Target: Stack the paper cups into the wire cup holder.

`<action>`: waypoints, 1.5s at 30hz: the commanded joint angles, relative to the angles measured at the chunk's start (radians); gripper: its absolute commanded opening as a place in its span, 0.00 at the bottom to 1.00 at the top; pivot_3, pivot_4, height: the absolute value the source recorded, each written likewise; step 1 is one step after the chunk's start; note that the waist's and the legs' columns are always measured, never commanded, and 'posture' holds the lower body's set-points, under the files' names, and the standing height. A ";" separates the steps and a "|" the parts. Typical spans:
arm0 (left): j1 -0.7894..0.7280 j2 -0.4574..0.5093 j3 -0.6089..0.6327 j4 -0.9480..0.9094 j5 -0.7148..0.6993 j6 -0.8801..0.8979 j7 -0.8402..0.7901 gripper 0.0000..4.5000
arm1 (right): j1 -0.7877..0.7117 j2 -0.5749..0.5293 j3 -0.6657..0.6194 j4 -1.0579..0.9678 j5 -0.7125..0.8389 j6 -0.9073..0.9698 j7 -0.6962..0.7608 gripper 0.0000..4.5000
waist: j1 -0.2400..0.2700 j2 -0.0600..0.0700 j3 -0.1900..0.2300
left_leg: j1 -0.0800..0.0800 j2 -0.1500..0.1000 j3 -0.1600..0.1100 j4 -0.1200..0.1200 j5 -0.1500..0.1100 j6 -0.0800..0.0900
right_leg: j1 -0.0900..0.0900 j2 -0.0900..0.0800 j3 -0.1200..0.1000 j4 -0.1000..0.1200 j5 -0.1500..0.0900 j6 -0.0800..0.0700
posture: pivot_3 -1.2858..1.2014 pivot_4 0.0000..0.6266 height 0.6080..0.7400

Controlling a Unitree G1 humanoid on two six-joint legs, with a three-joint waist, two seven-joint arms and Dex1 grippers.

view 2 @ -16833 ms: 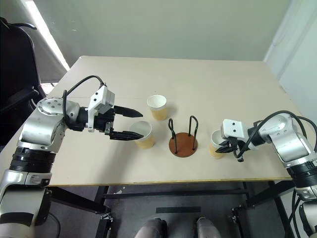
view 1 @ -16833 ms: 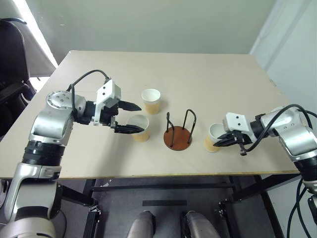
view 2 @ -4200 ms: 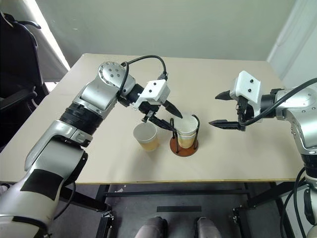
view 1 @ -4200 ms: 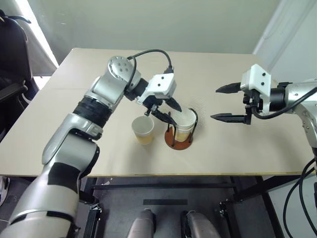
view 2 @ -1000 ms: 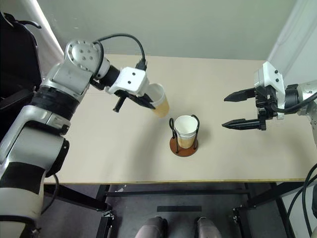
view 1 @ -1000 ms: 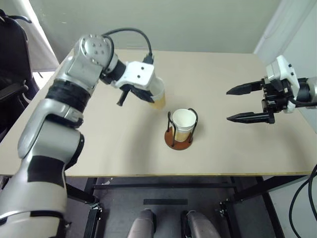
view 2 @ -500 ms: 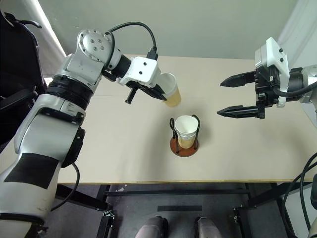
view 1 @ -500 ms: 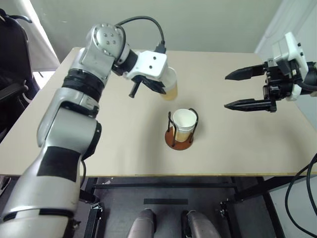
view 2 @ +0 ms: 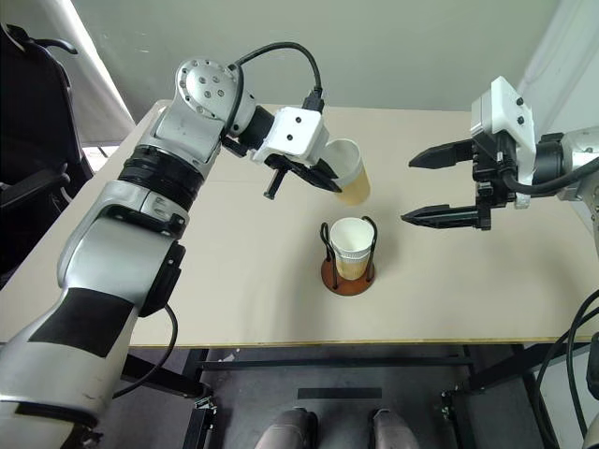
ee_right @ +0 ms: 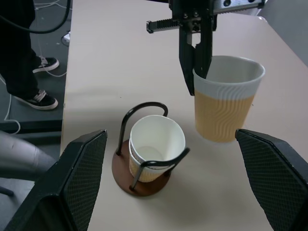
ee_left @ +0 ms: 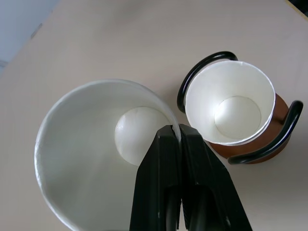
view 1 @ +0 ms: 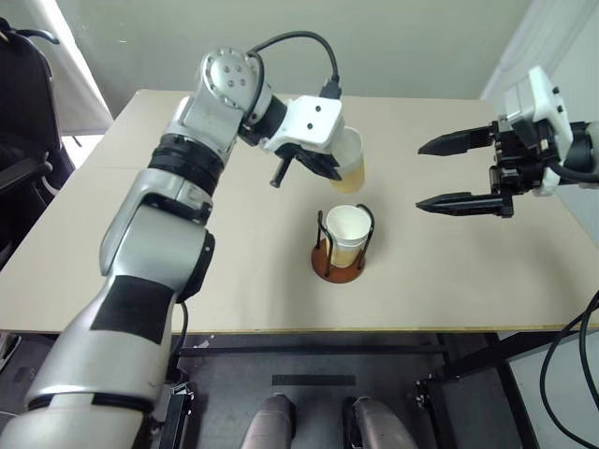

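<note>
Two cups [view 1: 346, 238] sit nested in the holder [view 1: 339, 262] near mid-table [view 1: 234, 271] in the left eye view, their white rims level with the tops of the wire loops. Up at about twelve o'clock from the holder, the left gripper [view 1: 329, 170] carries a third cup [view 1: 350, 161] clear of the table, tilted, mouth toward ten o'clock. Over at three o'clock the right gripper [view 1: 449, 174] hangs in the air, fingers spread wide, empty, tips pointing back toward the holder.

Right eye view, same layout: the held cup sits just above and beyond the holder, apart from it, and the right gripper is well off at two o'clock.

Left wrist view now: the two black fingers [ee_left: 161, 183] are pinched tight on the near wall of the held cup, one inside the rim, one outside. Beyond it, at two o'clock, the holder's nested cups show their white insides between the black loops.

Right wrist view: the right gripper's fingers [ee_right: 82, 178] stand far apart with nothing between them. The holder rests on the table at centre, the held cup at two o'clock from it, upright here with its ribbed tan side showing, the left gripper's fingers clamped on its rim. A person's legs and shoes [ee_right: 36, 98] stand on the floor past the table edge.
</note>
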 commanded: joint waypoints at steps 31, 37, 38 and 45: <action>0.071 0.167 -0.231 -0.398 -0.378 0.343 -0.036 0.01 | 0.016 0.005 -0.027 -0.035 -0.016 -0.035 -0.089 0.97 | 0.003 0.000 0.000 | 0.000 0.000 -0.001 0.012 -0.001 0.002 | 0.004 0.001 -0.001 0.001 0.000 0.002 | 0.52 0.24 1.00; 0.085 0.169 -0.234 -0.425 -0.402 0.380 -0.036 0.01 | 0.016 -0.014 -0.047 -0.032 -0.010 -0.034 -0.091 0.97 | 0.003 0.000 0.000 | 0.000 0.000 -0.001 0.013 -0.002 0.003 | 0.005 0.000 -0.001 0.001 0.000 0.002 | 0.52 0.24 1.00; 0.089 0.171 -0.239 -0.429 -0.401 0.379 -0.036 0.01 | 0.016 -0.017 -0.050 -0.030 -0.009 -0.034 -0.092 0.97 | 0.004 0.000 0.000 | 0.000 0.000 0.000 0.013 -0.002 0.003 | 0.005 0.001 -0.001 0.001 0.000 0.002 | 0.52 0.24 1.00; 0.099 0.183 -0.268 -0.450 -0.411 0.381 -0.036 0.01 | 0.023 -0.027 -0.058 -0.030 -0.008 -0.032 -0.095 0.97 | 0.004 0.000 0.000 | 0.000 0.000 -0.001 0.013 -0.002 0.003 | 0.005 0.000 -0.001 0.001 0.000 0.002 | 0.52 0.24 1.00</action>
